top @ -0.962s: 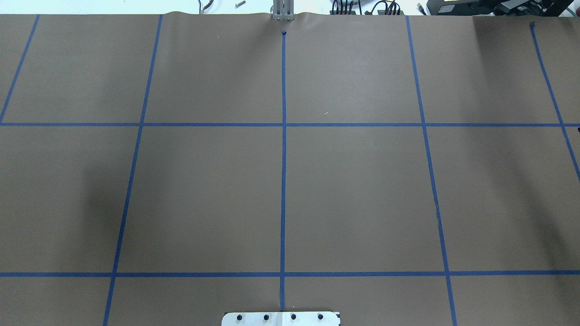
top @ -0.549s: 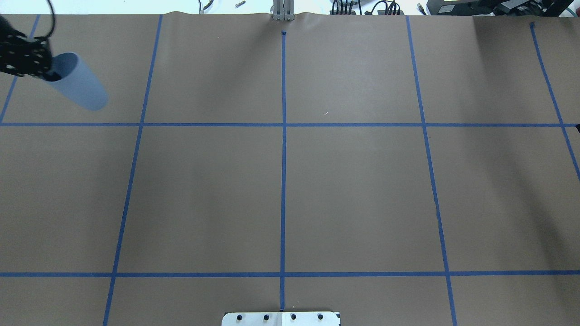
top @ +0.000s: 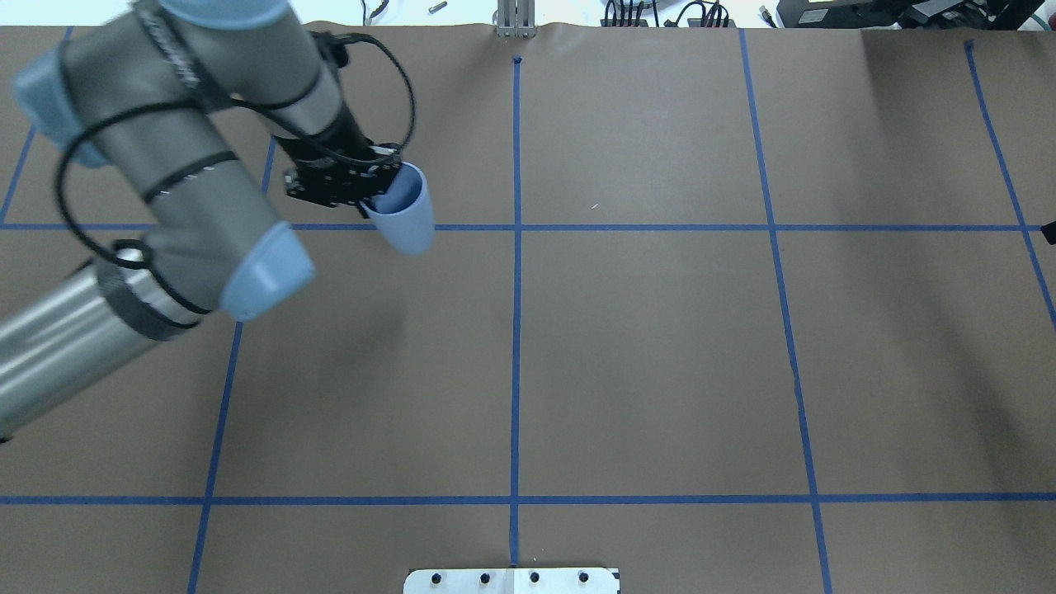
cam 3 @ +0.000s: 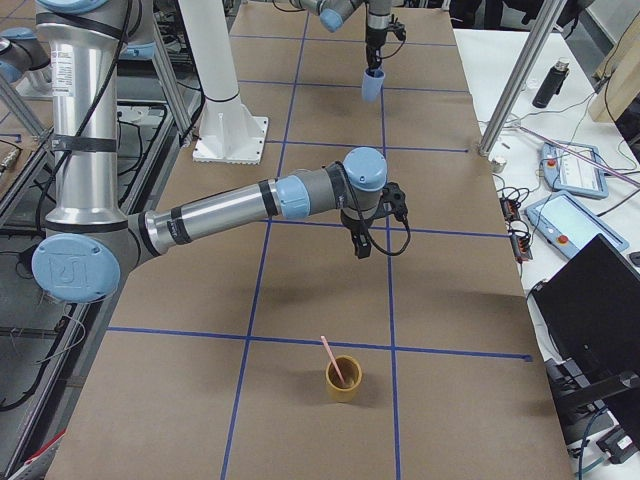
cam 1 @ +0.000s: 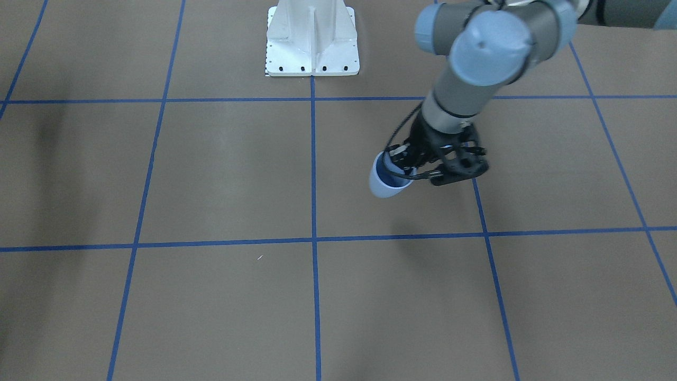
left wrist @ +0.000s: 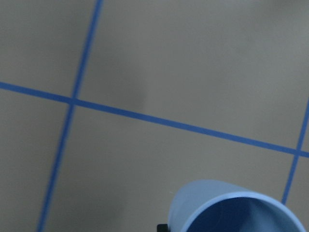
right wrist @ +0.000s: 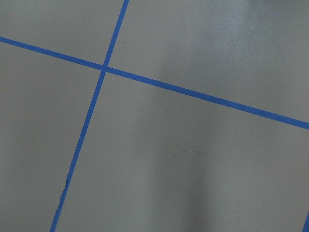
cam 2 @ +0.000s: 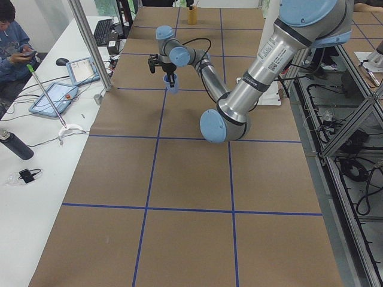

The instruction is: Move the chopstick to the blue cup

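Observation:
My left gripper (top: 381, 200) is shut on the rim of the pale-blue cup (top: 404, 219), one finger inside it and one outside. The blue cup (cam 1: 385, 184) hangs clear of the brown table, left of the centre tape line in the overhead view. Its dark-blue inside shows at the bottom right of the left wrist view (left wrist: 239, 210). The salmon-pink chopstick (cam 3: 333, 358) leans in a mustard-yellow cup (cam 3: 345, 380), seen in the exterior right view. My right gripper (cam 3: 360, 245) hovers farther along the table from it; I cannot tell whether it is open or shut.
Blue tape lines (top: 516, 330) divide the brown table into a grid. The white base plate (cam 1: 312, 53) sits at the robot's edge. A metal post (cam 2: 90, 45), tablets and a seated person (cam 2: 15, 42) are along the far side bench.
The left arm came in from the far left with the blue cup and has carried it right, toward the centre tape line. One second ago it was at the far left edge of the overhead view.

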Robot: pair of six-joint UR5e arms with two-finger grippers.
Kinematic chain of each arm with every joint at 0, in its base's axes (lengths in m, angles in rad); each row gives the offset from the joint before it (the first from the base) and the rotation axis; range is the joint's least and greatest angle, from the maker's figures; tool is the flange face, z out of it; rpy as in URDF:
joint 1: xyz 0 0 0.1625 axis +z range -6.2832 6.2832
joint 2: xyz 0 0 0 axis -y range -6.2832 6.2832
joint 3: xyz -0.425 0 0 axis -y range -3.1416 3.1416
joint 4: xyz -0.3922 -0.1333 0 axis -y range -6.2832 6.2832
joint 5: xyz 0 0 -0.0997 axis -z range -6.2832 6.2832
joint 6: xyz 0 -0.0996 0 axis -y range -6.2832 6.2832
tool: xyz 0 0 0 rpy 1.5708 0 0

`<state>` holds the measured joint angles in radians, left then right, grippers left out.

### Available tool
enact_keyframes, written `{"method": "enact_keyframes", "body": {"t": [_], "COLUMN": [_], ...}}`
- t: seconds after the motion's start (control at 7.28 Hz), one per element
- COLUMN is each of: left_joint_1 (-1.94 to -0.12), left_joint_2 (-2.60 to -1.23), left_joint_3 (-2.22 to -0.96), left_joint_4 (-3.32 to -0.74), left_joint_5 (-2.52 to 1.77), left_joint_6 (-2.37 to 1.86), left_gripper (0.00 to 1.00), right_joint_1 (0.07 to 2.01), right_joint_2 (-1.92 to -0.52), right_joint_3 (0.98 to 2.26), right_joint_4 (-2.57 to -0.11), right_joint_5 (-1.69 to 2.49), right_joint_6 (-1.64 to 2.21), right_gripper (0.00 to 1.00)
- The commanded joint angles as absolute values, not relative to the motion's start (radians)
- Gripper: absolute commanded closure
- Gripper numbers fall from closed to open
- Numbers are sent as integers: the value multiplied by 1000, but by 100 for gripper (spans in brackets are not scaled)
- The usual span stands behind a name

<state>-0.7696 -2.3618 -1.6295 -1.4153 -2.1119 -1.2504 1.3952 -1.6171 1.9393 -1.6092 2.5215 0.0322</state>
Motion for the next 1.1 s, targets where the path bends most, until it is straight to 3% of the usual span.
{"method": "enact_keyframes", "body": {"t": [0.0, 0.96], "left_joint_1": [-689, -612], "left_joint_2": [-2508, -2499], "left_joint_3": [-1465, -1374], "left_joint_4": [-1451, -1624], "left_joint_5": [-2025, -1928], "left_joint_6": [-1299, -1370], "left_gripper": [100, 100], "right_joint_1": [1394, 1394], "right_joint_2": [-1617, -1618], "right_joint_3": [1940, 1948], "right_joint_4": [-1609, -1609], "right_joint_5": [2520, 2522], "right_joint_6": [32, 32], "right_gripper": [0, 0]}}
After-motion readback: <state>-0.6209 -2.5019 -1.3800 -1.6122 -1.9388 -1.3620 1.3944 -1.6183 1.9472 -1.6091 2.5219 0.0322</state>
